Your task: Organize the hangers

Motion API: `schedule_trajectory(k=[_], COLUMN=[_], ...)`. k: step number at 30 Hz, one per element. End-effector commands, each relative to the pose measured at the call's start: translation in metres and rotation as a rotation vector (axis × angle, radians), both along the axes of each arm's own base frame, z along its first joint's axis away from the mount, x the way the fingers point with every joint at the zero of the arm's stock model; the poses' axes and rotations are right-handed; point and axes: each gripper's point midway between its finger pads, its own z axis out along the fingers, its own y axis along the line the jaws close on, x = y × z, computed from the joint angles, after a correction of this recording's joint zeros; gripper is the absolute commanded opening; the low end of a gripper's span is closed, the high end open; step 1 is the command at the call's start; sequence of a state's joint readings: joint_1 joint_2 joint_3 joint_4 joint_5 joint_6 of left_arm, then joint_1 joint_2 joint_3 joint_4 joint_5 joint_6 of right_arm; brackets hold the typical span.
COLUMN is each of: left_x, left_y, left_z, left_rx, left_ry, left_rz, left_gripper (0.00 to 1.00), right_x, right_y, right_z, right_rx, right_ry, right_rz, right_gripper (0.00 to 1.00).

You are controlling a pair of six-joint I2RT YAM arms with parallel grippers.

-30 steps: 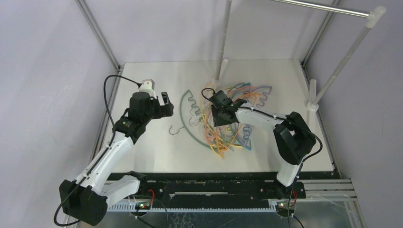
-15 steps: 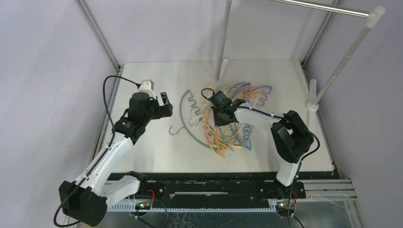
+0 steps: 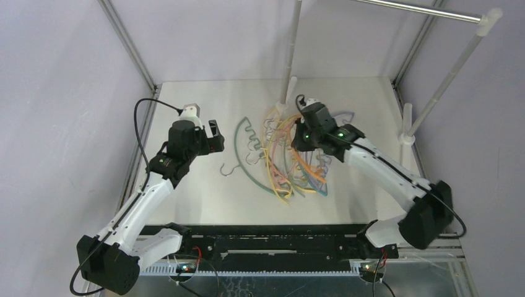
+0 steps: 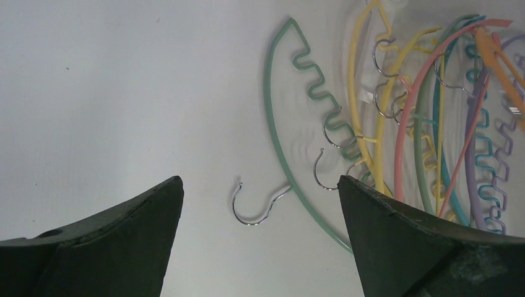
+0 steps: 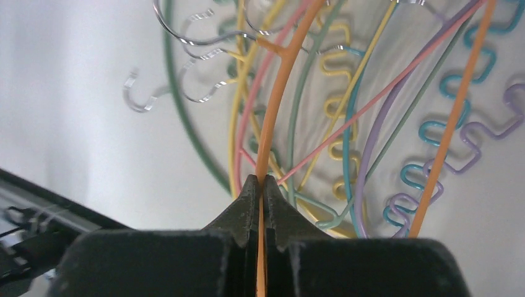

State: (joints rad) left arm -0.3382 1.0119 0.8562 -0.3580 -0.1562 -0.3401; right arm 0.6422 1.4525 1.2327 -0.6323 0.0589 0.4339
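My right gripper (image 5: 260, 183) is pinched shut on the orange hanger (image 5: 280, 74), over the hangers (image 3: 290, 162) heaped on the table (image 3: 198, 99), right of centre. Its hook runs off the top of the wrist view. From above, the wrist hides the fingertips. My left gripper (image 4: 259, 182) hangs wide open, left of the heap, the green hanger (image 4: 270, 130) just ahead. I can't sort out the tangle's overlaps.

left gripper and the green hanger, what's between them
Nothing: only bare white table separates the left gripper from the green hanger, seen in the top external view.
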Motion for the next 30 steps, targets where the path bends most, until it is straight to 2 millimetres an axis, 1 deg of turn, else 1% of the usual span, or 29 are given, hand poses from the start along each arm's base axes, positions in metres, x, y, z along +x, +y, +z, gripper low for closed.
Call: schedule_trajectory(k=[1,5,7,9,10,12,14,15,18,19,21,22,23,25,26,27,30], left_x=[0.004,0.006,0.008,0.008,0.008,0.009,0.009,0.009,0.009,0.008,0.009,0.009,0.009,0.009,0.010,0.010,0.009], left_y=[0.000,-0.002,-0.002,-0.002,-0.002,-0.001,-0.002,-0.002,-0.002,-0.002,-0.002,-0.002,-0.002,-0.002,-0.002,-0.003,-0.002], left_z=[0.001,0.003,0.003,0.004,0.004,0.003,0.002,0.002,0.001,0.001,0.001,0.000,0.000,-0.002,-0.004,-0.005,-0.007], left_rx=[0.008,0.006,0.008,0.012,0.014,0.015,0.011,0.011,0.007,0.007,0.007,0.009,0.010,0.012,0.012,0.012,0.013], left_ry=[-0.019,-0.019,-0.018,-0.020,-0.020,-0.021,-0.019,-0.018,-0.015,-0.015,-0.017,-0.015,-0.015,-0.008,-0.003,0.001,0.005], left_rz=[0.004,-0.002,-0.004,-0.007,-0.005,-0.001,0.000,0.000,0.001,0.001,0.003,0.003,0.004,0.004,0.004,0.001,0.004], left_gripper=[0.99,1.00,0.99,1.00,0.99,1.00,0.99,0.99,0.99,0.99,1.00,0.99,0.99,1.00,0.99,1.00,1.00], right_x=[0.006,0.026,0.035,0.039,0.041,0.044,0.045,0.044,0.029,0.021,0.003,-0.007,-0.017,-0.038,-0.050,-0.062,-0.087], right_y=[-0.012,-0.030,-0.037,-0.042,-0.044,-0.046,-0.043,-0.041,-0.028,-0.023,-0.021,-0.020,-0.021,-0.019,-0.020,-0.021,-0.030], right_z=[0.074,0.137,0.166,0.191,0.200,0.203,0.189,0.178,0.126,0.110,0.075,0.060,0.047,0.029,0.013,0.001,-0.033], right_rx=[0.151,0.320,0.383,0.425,0.436,0.425,0.401,0.381,0.293,0.259,0.156,0.103,0.050,-0.013,-0.043,-0.064,-0.106], right_ry=[-0.138,-0.260,-0.324,-0.384,-0.412,-0.423,-0.382,-0.356,-0.228,-0.186,-0.097,-0.059,-0.030,-0.004,0.029,0.066,0.174], right_rz=[-0.038,-0.130,-0.159,-0.174,-0.176,-0.174,-0.158,-0.142,-0.065,-0.027,0.016,0.040,0.053,0.110,0.138,0.154,0.175], right_gripper=[0.00,0.00,0.00,0.00,0.00,0.00,0.00,0.00,0.01,0.08,0.28,0.35,0.41,0.58,0.62,0.64,0.65])
